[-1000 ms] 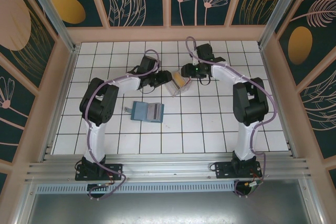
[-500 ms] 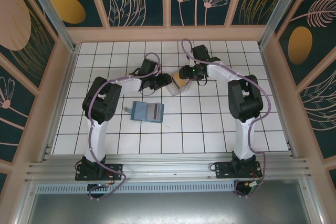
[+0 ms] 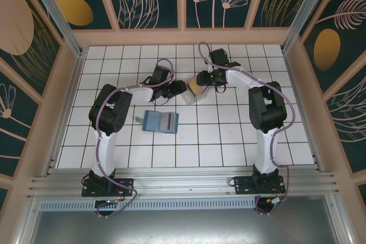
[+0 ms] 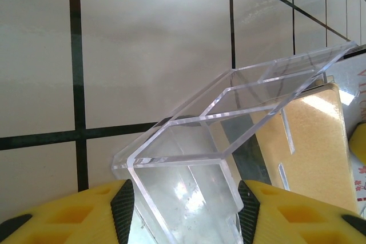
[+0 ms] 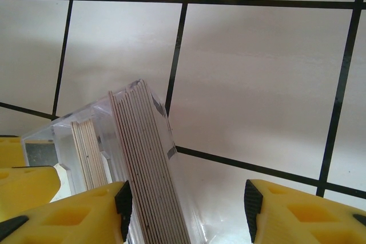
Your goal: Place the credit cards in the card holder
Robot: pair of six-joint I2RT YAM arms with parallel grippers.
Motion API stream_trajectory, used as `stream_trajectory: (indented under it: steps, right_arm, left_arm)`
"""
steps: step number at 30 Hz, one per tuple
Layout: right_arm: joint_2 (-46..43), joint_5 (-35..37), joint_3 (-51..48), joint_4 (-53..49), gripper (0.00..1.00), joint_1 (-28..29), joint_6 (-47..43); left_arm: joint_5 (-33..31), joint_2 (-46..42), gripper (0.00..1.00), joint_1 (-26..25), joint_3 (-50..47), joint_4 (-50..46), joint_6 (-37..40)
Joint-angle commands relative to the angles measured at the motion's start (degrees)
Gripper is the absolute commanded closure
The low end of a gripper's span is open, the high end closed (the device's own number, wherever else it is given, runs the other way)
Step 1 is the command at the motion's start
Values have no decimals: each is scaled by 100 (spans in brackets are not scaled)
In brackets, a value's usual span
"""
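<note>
Clamping clear card holder [image 4: 251, 87] w/ left gripper [image 4: 186, 212]: holder's lower end filling the gap btwn both dark pads, tho actual contact pts getting cut off by bottom edge of left-wrist view. Holding it tilted above white tiled table [image 3: 229, 135], far-centre, btwn the two arm ends in top view; not managing to tell whether any corner is touching the tiles. Seeing credit cards [image 5: 150, 170] as an edge-on stack inside holder in right-wrist view, thin edges too fine for a sure count, plus a second thinner bunch further left behind clear wall, blurry. Straddling that stack w/ right gripper [image 5: 187, 210], jaws apart & pinching nothing: one pad [image 5: 122, 204] sitting touching or just beside stack's side, other pad staying well clear w/ bare tile showing btwn. Losing stack's lower end below frame edge. Catching one yellow-gold card face thru holder's wall at right of left-wrist view, its far side cut off. Spotting teal wallet [image 3: 161, 122] lying open nearer the bases, apart from holder, inner detail too small to read.
</note>
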Motion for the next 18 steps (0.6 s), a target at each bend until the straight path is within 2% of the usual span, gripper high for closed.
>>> stream_trajectory:
  steps: [1,12,18]
  right_arm:
    - [-344,135,44,-49,44,-44,-39]
    - [-421,38,62,-57,44,-44,-56]
    - [-190,-56,81,-137,44,66,-99]
  left_arm:
    - [59,79,47,-29,-174,-85,-73]
    - [33,-9,47,-29,-326,-45,-90]
    - [41,-4,47,-29,-239,-66,-92]
